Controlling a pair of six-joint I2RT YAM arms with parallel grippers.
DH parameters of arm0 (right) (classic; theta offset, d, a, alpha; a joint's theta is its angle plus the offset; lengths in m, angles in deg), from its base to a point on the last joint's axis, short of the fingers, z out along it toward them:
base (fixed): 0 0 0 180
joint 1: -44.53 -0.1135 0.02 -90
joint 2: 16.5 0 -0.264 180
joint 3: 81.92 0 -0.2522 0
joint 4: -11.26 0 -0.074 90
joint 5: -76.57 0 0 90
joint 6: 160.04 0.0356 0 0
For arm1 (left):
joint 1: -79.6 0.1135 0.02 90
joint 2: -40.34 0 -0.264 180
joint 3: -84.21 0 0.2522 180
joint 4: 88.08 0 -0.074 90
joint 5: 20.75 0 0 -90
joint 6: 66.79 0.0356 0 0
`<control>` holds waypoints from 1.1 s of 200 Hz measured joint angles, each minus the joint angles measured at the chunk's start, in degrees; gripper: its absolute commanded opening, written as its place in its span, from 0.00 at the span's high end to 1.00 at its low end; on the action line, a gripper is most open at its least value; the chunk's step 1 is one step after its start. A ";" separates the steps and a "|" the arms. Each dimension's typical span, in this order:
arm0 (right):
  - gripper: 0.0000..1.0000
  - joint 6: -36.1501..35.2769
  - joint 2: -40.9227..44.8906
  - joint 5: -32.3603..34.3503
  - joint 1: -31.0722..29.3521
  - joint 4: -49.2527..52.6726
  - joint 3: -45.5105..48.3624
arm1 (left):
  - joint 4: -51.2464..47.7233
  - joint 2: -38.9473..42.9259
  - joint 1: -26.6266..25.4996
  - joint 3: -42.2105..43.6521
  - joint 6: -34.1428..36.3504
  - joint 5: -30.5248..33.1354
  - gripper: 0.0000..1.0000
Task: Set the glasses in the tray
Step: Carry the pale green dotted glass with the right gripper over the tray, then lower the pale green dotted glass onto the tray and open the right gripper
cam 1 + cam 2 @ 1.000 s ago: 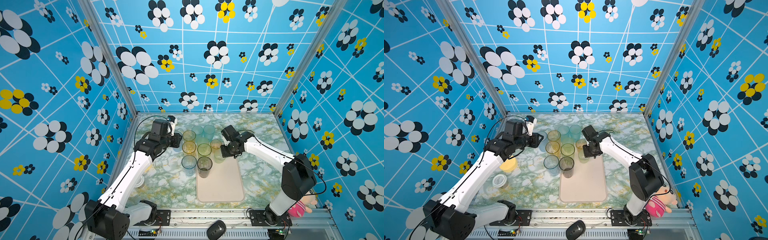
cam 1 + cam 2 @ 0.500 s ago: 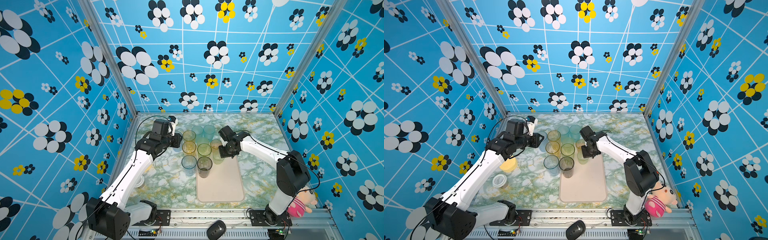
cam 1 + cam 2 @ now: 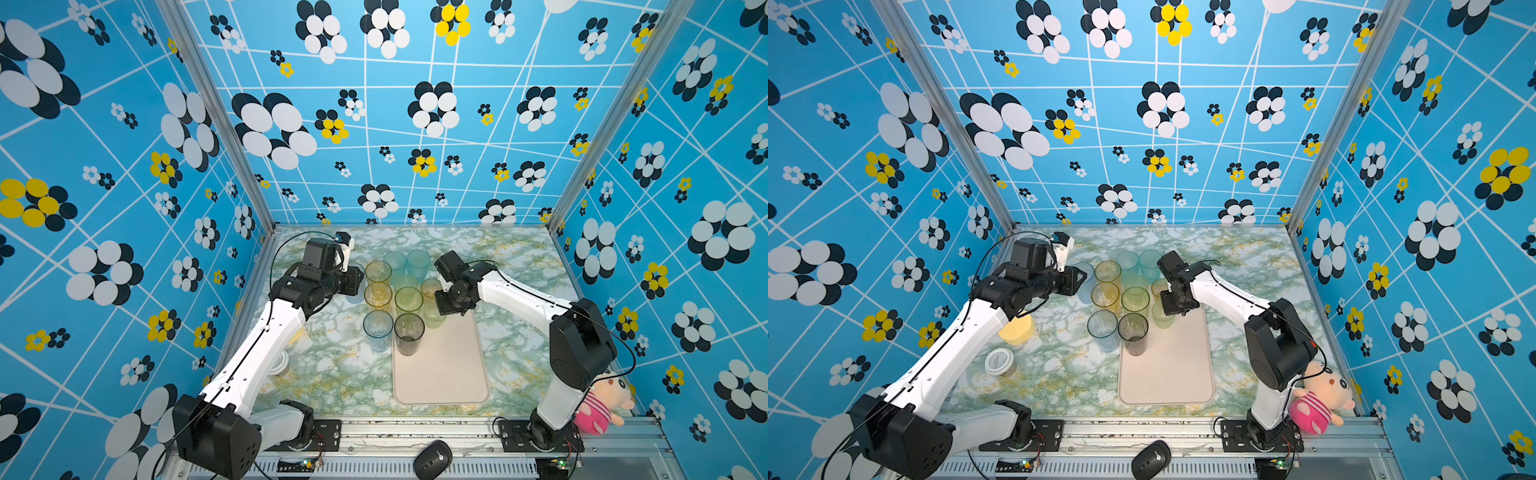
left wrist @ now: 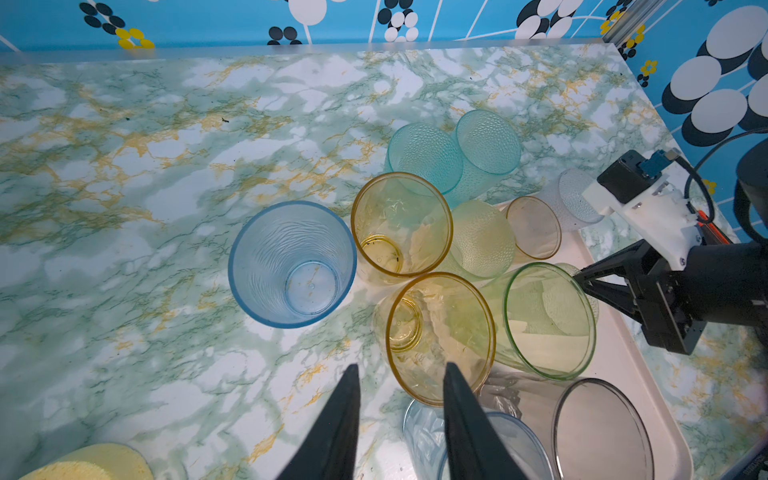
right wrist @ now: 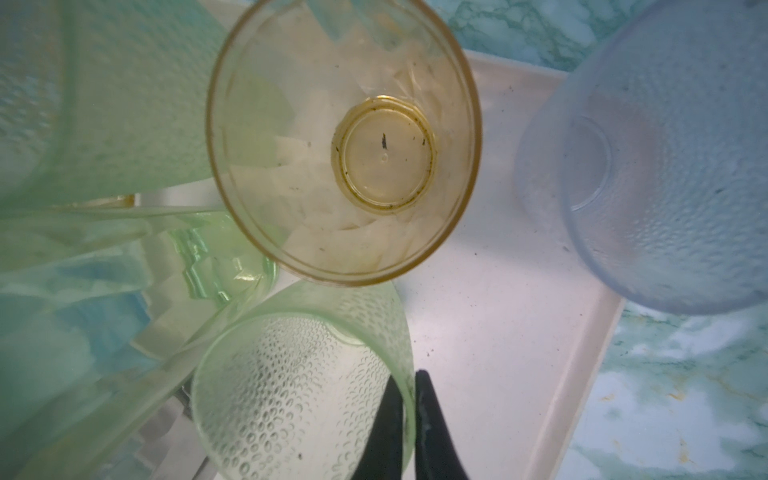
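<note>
Differs from a second ago only in the right arm (image 3: 519,298), with its elbow drawn slightly inward and all else in place. Shows the right pincer (image 5: 407,374) clenched thinly on the rim of a dimpled green glass (image 5: 291,395), one finger inside, one outside, at the far end of the tray (image 5: 519,291). Places a small amber glass (image 5: 345,141) just beyond, upright on the tray, and a pale dimpled glass (image 5: 665,166) at the tray's corner; cannot tell whether on or off it. Adds a smoky glass (image 3: 409,336) and a smooth green glass (image 3: 408,301) upright along the tray's left edge. Leaves the left pincer (image 4: 401,366) released, fingers apart around nothing, just short of a tall amber glass (image 4: 440,336) on the marble table (image 4: 124,249), with a blue glass (image 4: 291,266) and a second amber glass (image 4: 401,224) further out, off the tray.
</note>
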 measured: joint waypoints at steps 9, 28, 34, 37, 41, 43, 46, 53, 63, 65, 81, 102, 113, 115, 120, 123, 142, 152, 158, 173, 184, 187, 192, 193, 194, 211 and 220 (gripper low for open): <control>0.86 0.02 0.00 -0.04 -0.02 0.00 -0.02 | -0.09 0.00 0.00 0.00 0.00 0.00 0.64; 0.83 0.02 -0.02 -0.07 -0.02 0.00 -0.09 | -0.44 0.00 0.00 0.00 0.02 0.00 0.64; 0.83 0.02 -0.02 -0.09 -0.02 0.00 -0.11 | -0.48 0.00 0.00 0.00 0.02 0.00 0.64; 0.82 0.02 -0.02 -0.09 -0.02 0.00 -0.11 | -0.50 0.00 0.00 0.00 0.02 0.00 0.64; 0.82 0.02 -0.02 -0.09 -0.02 0.02 -0.17 | -0.50 0.00 0.00 0.00 0.04 0.00 0.64; 0.82 0.02 -0.02 -0.09 -0.02 0.02 -0.20 | -0.50 0.00 0.00 0.00 0.02 0.00 0.65; 0.81 0.02 -0.02 -0.11 -0.02 0.02 -0.22 | -0.50 0.00 0.00 0.00 0.04 0.00 0.65; 0.81 0.02 -0.02 -0.11 -0.02 0.02 -0.33 | -0.50 0.00 0.00 0.00 0.04 0.00 0.64; 0.80 0.02 -0.02 -0.17 -0.02 0.02 -0.44 | -0.59 0.00 0.00 0.00 0.07 0.00 0.65; 0.79 0.02 -0.02 -0.20 -0.02 0.00 -0.44 | -0.61 0.00 0.02 0.00 0.04 0.00 0.65; 0.78 0.02 -0.02 -0.24 -0.07 0.00 -0.55 | -0.68 0.00 0.20 0.00 0.20 0.00 0.64; 0.76 0.02 -0.02 -0.24 -0.07 0.02 -0.55 | -0.72 0.00 0.33 0.00 0.24 0.02 0.64; 0.75 0.02 -0.02 -0.24 -0.07 0.02 -0.55 | -0.85 0.00 0.33 0.00 0.44 0.02 0.64; 0.75 0.02 -0.02 -0.24 -0.07 0.02 -0.55 | -0.87 0.00 0.33 0.00 0.44 0.02 0.64; 0.74 0.02 -0.02 -0.24 -0.07 0.02 -0.55 | -0.96 0.00 0.33 0.00 0.48 0.02 0.64; 0.74 0.02 -0.02 -0.24 -0.07 0.02 -0.55 | -1.01 0.00 0.33 0.00 0.48 0.02 0.65; 0.71 0.02 -0.02 -0.24 -0.07 0.02 -0.55 | -1.53 0.00 0.33 0.00 0.63 0.00 0.65; 0.69 0.09 0.04 -0.28 -0.07 0.02 -0.55 | -2.23 0.00 0.33 0.00 0.63 0.00 0.66; 0.68 0.17 0.13 -0.26 -0.07 0.00 -0.52 | -2.69 0.00 0.33 0.00 0.63 0.00 0.66; 0.66 0.37 0.87 -0.28 -0.07 -0.20 -0.26 | -3.85 0.00 0.31 0.00 0.63 0.00 0.66; 0.65 0.48 1.97 -0.26 -0.07 -0.22 0.15 | -4.76 0.00 0.04 0.00 0.63 0.11 0.66; 0.64 0.55 2.34 -0.24 -0.07 -0.24 0.28 | -5.01 0.00 -0.09 0.00 0.61 0.31 0.66; 0.63 0.66 3.02 -0.20 -0.07 -0.24 0.50 | -5.57 0.02 -0.37 0.00 0.61 0.55 0.66; 0.63 0.61 3.19 -0.13 -0.07 -0.24 0.57 | -5.68 0.02 -0.42 0.00 0.61 0.61 0.66; 0.63 0.63 3.30 -0.11 -0.07 -0.24 0.61 | -5.92 0.02 -0.52 0.00 0.66 0.74 0.65; 0.61 0.85 6.40 0.72 -0.04 -0.24 1.46 | -8.52 0.02 -2.49 -0.07 0.68 1.99 0.65; 0.60 1.05 8.52 1.31 0.00 -0.31 2.27 | -10.05 0.07 -3.74 -0.17 0.70 2.93 0.64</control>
